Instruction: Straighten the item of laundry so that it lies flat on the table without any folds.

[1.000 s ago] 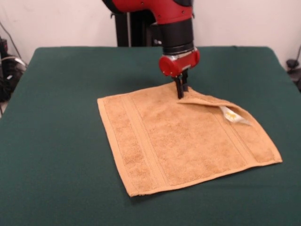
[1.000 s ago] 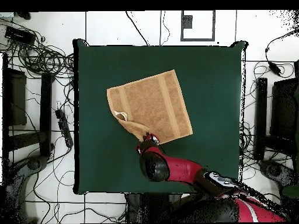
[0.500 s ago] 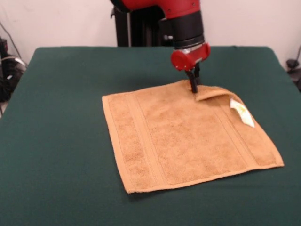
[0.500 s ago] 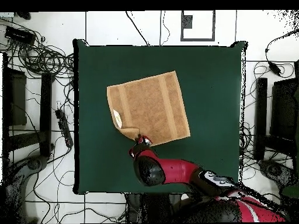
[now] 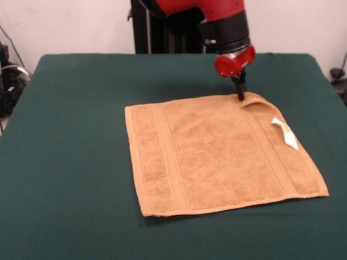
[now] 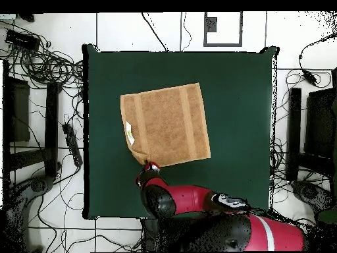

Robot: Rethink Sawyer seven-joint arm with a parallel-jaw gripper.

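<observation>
Pinching towel (image 5: 217,151) corner: gripper (image 5: 239,95) fingers squeezed together | corner lifted, small fold | white tag (image 5: 286,132) showing | green table (image 5: 70,135)

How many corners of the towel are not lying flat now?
1: the far corner of the towel, raised slightly at the gripper; the other three lie flat on the table.

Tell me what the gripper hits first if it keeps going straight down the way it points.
The towel: the gripper points down at its far corner, apparently pinching it already. Directly beneath that is the table.
</observation>
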